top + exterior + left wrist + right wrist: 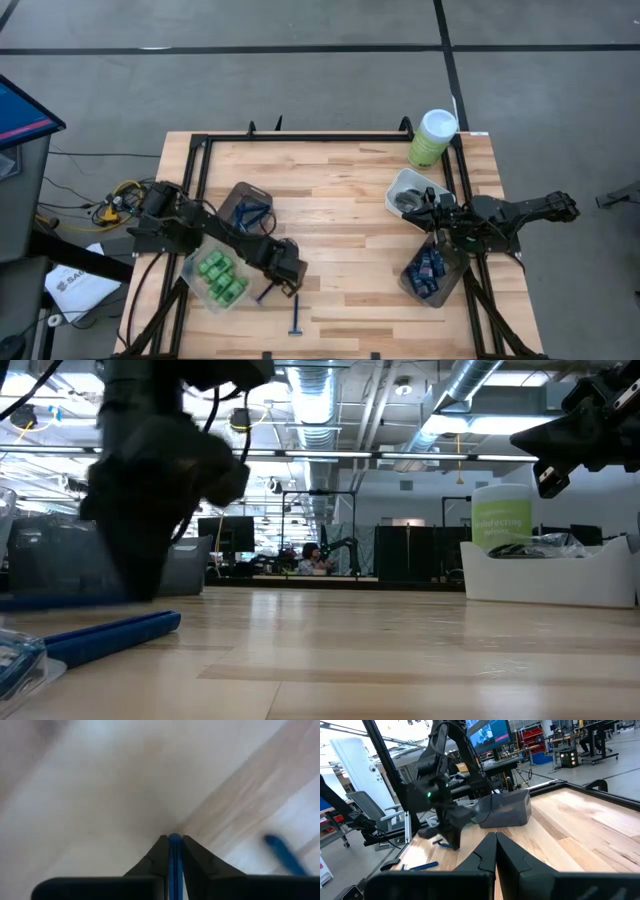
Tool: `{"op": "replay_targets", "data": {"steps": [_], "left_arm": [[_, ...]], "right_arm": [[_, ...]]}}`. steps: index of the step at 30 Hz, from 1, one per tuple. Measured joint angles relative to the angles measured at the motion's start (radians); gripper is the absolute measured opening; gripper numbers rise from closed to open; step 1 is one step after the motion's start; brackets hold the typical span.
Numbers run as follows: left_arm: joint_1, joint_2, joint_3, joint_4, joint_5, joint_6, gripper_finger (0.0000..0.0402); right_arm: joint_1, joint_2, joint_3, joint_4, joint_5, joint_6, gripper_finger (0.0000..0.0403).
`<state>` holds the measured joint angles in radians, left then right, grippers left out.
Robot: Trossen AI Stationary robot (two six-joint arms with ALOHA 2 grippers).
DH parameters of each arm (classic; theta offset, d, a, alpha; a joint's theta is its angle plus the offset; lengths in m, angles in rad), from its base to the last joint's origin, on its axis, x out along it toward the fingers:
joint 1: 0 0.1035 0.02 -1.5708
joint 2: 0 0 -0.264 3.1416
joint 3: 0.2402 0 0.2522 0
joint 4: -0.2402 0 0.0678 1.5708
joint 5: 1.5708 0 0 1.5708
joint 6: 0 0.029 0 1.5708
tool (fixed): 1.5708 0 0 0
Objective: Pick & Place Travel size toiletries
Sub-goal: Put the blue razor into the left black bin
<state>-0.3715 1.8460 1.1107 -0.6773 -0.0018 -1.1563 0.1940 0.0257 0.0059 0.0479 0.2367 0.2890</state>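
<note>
Two dark arms over a pale wooden surface (340, 200). Left pincer (283, 283), low at the near-left of the boards, clamped on a blue-handled razor (175, 865), its handle pinched between the two dark fingers (155, 860) just above the wood. Second razor (296, 318) loose on the boards just nearer the front edge, a little right of that pincer. Clear tub (192, 272) of bright green mini bottles (220, 277) beside the left arm, on its near-left side; smoky tub (244, 190) with more blue-handled razors (250, 212) just behind the arm, farther back. Right pincer (495, 847) raised above the right side of the surface, fingers pressed together on nothing, between a white tub (400, 183) holding dark round items and a clear tub (452, 282) of small dark-blue tubes (427, 270) nearer the front-right edge. Tall pale-green canister (432, 138) with white lid at the far-right corner. Seen low across the boards: blue handle (110, 637) lying flat at near left, white tub at right, seated person (310, 557) far off in the room beyond.
</note>
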Motion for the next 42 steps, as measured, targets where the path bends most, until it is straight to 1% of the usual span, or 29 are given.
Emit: {"op": "replay_targets", "data": {"steps": [2, 5, 8, 11, 14, 17, 19, 21, 26, 31, 34, 37, 40, 42], "left_arm": [[0.017, -0.032, 0.0, -0.003, -0.006, 0.0, 0.0017], [0.041, -0.095, 0.0, 0.021, -0.009, -0.001, 0.0017], [0.062, -0.195, 0.002, 0.054, -0.056, -0.007, 0.0017], [0.083, -0.31, 0.002, 0.05, -0.181, -0.008, 0.0017], [0.108, -0.422, 0.003, -0.012, -0.337, 0.002, 0.0017], [0.139, -0.512, 0.004, -0.147, -0.485, 0.005, 0.0017], [0.156, -0.548, 0.004, -0.261, -0.572, 0.008, 0.0017], [0.179, -0.573, -0.013, -0.333, -0.623, 0.01, 0.0017], [0.233, -0.613, -0.134, -0.344, -0.623, 0.026, 0.0017], [0.263, -0.614, -0.27, -0.339, -0.59, -0.001, 0.0017], [0.276, -0.614, -0.308, -0.306, -0.564, -0.004, 0.002], [0.279, -0.614, -0.32, -0.289, -0.539, -0.005, 0.0047], [0.279, -0.614, -0.326, -0.288, -0.535, 0.014, 0.0094], [0.279, -0.614, -0.326, -0.279, -0.518, 0.07, 0.0129]], "right_arm": [[0.0, 0.0, 0.0, 0.0, 0.0, 0.0, 0.0], [0.0, 0.0, 0.0, 0.0, 0.0, 0.0, 0.0], [0.0, 0.0, 0.0, 0.0, 0.0, 0.0, 0.0], [0.0, 0.0, 0.0, 0.0, 0.0, 0.0, 0.0], [0.0, 0.0, 0.0, 0.0, 0.0, 0.0, 0.0], [0.0, 0.0, 0.0, 0.0, 0.0, 0.0, 0.0], [0.0, 0.0, 0.0, 0.0, 0.0, 0.0, 0.0], [0.0, 0.0, 0.0, 0.0, 0.0, 0.0, 0.0], [-0.001, 0.0, 0.0, 0.0, 0.0, 0.0, 0.0], [-0.001, 0.0, 0.0, 0.0, 0.0, 0.0, 0.0], [-0.001, 0.0, 0.0, 0.0, 0.0, 0.0, 0.0], [-0.001, 0.0, 0.0, 0.0, 0.0, 0.0, 0.0], [-0.001, 0.0, 0.0, 0.0, 0.0, 0.0, 0.0], [-0.001, 0.0, 0.0, 0.0, 0.0, 0.0, 0.0]]}}
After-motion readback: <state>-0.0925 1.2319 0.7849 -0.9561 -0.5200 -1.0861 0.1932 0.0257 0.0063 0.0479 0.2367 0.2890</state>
